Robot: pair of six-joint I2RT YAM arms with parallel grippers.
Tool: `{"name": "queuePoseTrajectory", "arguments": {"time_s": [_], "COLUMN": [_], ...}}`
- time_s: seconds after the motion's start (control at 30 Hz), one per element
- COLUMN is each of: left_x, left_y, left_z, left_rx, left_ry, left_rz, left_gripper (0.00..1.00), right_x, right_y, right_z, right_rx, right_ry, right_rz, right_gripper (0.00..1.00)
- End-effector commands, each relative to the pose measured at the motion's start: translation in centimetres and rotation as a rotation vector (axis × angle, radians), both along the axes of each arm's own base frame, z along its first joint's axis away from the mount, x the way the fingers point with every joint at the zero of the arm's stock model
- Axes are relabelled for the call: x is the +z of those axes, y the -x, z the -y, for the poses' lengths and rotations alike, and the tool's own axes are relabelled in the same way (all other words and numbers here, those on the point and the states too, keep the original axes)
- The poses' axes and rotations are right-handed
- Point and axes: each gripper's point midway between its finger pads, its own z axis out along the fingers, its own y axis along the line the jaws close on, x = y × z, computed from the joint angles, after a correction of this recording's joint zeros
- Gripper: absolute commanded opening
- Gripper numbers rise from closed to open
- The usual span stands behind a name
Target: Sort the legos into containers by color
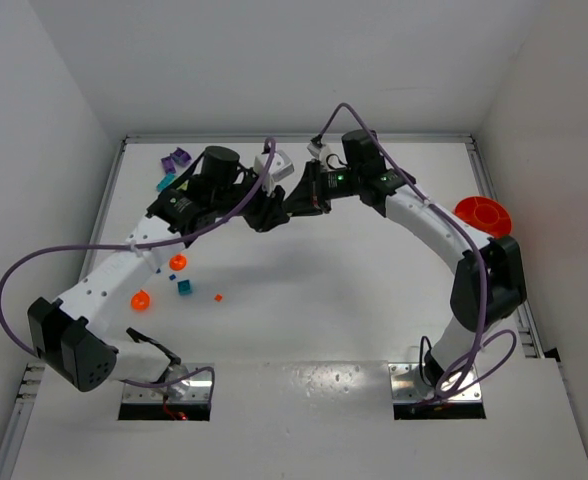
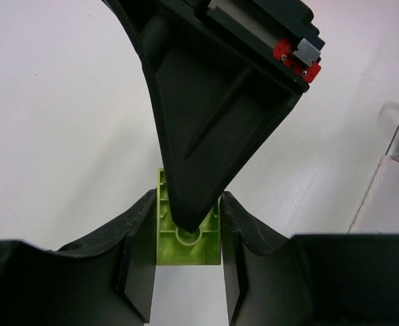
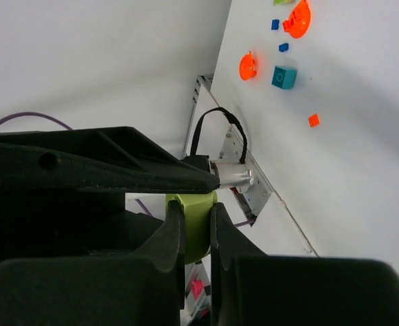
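Right claw, left claw: same lime lego

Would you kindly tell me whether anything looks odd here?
Yes: the left gripper and right gripper both clamp one lime lego, meeting nose to nose over the far middle of the table.

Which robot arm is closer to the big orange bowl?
Right. The right arm bends its elbow just beside the orange bowl. The left arm stretches along the other side, far across from it.
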Motion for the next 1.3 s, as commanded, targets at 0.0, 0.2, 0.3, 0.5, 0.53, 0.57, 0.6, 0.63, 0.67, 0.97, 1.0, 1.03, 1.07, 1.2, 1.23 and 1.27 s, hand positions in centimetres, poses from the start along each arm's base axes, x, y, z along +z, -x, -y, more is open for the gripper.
{"name": "queuePoseTrajectory", "arguments": {"time_s": [0.0, 0.2, 0.3, 0.5, 0.53, 0.57, 0.6, 0.63, 0.67, 0.97, 1.0, 1.03, 1.07, 1.2, 1.23, 1.27], "left_x": [3.9, 3.6, 3.6, 3.4, 3.2, 3.9, 4.2, 4.2, 4.2, 0.6, 0.5, 0.2, -0.3, -1.1, -1.7, -2.0], "left_y": [-0.7, 0.0, 0.8, -0.2, -0.4, -0.1, -0.3, -0.7, -0.3, -1.5, -1.3, -1.5, -1.5, -2.1, -2.0, -2.0], "left_z": [1.2, 0.8, 0.3, -2.9, -3.4, -4.1, -4.6, -5.0, -5.2, -10.7, -11.0, -12.0, -12.6, -13.8, -13.8, -14.3], "left_rx": [-0.002, 0.02, 0.022, 0.177, 0.198, 0.208, 0.238, 0.259, 0.255, 0.45, 0.458, 0.507, 0.529, 0.562, 0.561, 0.575], "left_ry": [0.096, 0.111, 0.141, 0.179, 0.17, 0.18, 0.175, 0.172, 0.163, -0.085, -0.089, -0.097, -0.103, -0.123, -0.132, -0.13], "left_rz": [0.078, 0.055, 0.024, -0.058, -0.066, -0.049, -0.031, -0.027, -0.024, -0.072, -0.07, -0.072, -0.074, -0.069, -0.081, -0.08], "left_gripper": [0.19, 0.36, 0.81, 1.0, 1.0, 1.0, 1.0, 1.0, 1.0, 1.0, 1.0, 1.0, 1.0, 1.0, 1.0, 1.0], "right_x": [2.2, 1.5, 0.7, -2.5, -3.2, -3.5, -3.4, -3.2, -3.1, -0.9, -1.3, -0.9, -1.2, -2.6, -3.3, -3.2], "right_y": [1.9, 2.6, 3.0, 1.1, 0.9, 0.2, -0.1, -1.0, -1.1, -2.2, -1.9, -2.1, -1.6, -0.4, -0.1, -0.2], "right_z": [-0.7, 1.6, 3.3, 8.6, 10.0, 11.2, 12.1, 13.3, 14.7, 26.9, 27.9, 29.6, 30.5, 34.9, 35.8, 37.4], "right_rx": [0.085, 0.065, 0.046, -0.063, -0.098, -0.121, -0.109, -0.14, -0.157, -0.222, -0.21, -0.222, -0.216, -0.201, -0.192, -0.214], "right_ry": [-0.066, -0.046, 0.011, 0.218, 0.286, 0.328, 0.373, 0.449, 0.51, 1.017, 1.055, 1.112, 1.141, 1.277, 1.304, 1.335], "right_rz": [0.081, 0.082, 0.135, 0.257, 0.26, 0.279, 0.358, 0.42, 0.444, 0.655, 0.642, 0.661, 0.652, 0.609, 0.587, 0.579], "right_gripper": [0.0, 0.0, 0.0, 0.0, 0.0, 0.0, 0.0, 0.0, 0.0, 0.0, 0.0, 0.0, 0.0, 0.0, 0.0, 0.0]}}
